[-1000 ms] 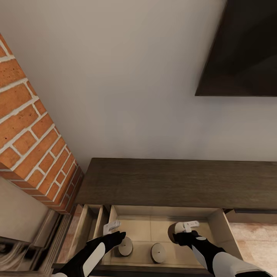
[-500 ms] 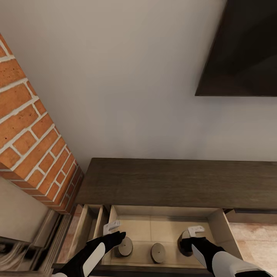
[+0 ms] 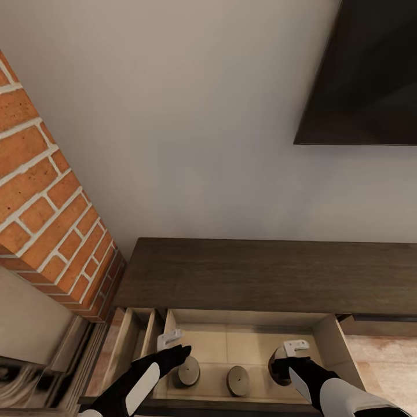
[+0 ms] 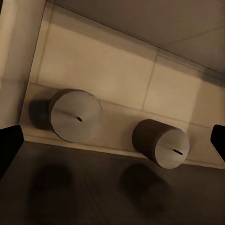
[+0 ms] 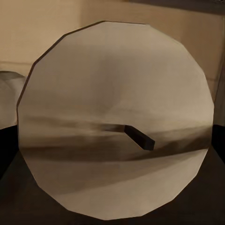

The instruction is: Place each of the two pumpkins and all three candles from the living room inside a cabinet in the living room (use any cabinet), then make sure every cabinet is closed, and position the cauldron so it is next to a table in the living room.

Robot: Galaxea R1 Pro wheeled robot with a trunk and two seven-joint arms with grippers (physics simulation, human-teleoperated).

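In the open cabinet drawer [image 3: 324, 339], right jaws open around third candle [image 5: 117, 124], left jaws apart above two candles [image 4: 75, 115].

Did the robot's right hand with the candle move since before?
Yes. The right end effector carried its candle rightward and lower into the drawer, away from the middle candle.

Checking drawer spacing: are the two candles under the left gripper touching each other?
Apart. The left wrist view shows one candle and the other candle with a strip of pale drawer floor between them.
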